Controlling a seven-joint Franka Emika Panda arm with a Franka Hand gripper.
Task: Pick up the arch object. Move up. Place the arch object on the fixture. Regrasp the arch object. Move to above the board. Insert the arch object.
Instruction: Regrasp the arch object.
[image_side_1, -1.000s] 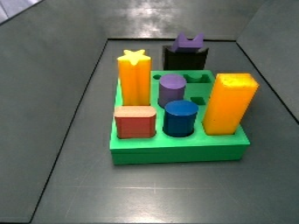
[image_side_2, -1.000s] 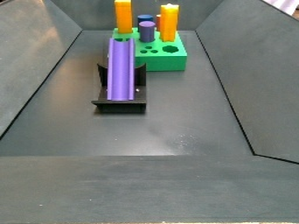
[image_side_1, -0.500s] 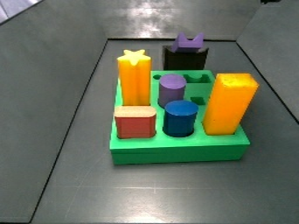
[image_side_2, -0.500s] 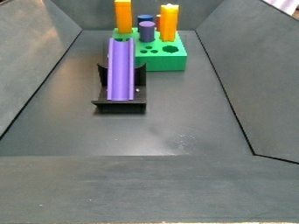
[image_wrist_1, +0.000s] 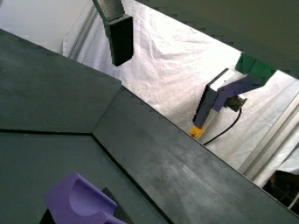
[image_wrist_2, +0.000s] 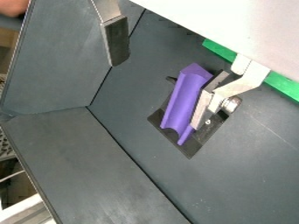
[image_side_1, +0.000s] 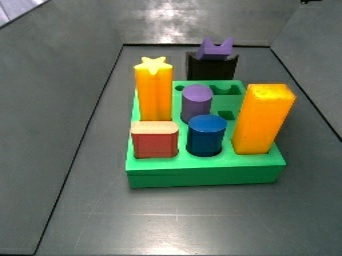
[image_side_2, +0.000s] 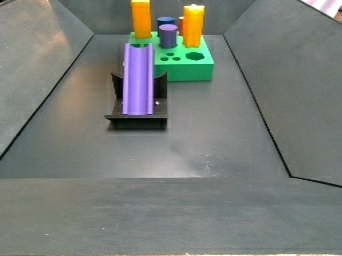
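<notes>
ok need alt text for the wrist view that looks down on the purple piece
A purple arch object lies lengthwise on the black fixture on a dark grey floor, untouched. The end effector hangs above it, open and holding nothing, one finger nearer the wall, and a green strip of the board shows behind.

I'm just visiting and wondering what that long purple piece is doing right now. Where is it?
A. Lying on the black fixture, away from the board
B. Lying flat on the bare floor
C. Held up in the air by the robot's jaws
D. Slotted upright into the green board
A. The arch object lies along the fixture, short of the board; the gripper is above it with open, empty jaws.
</notes>
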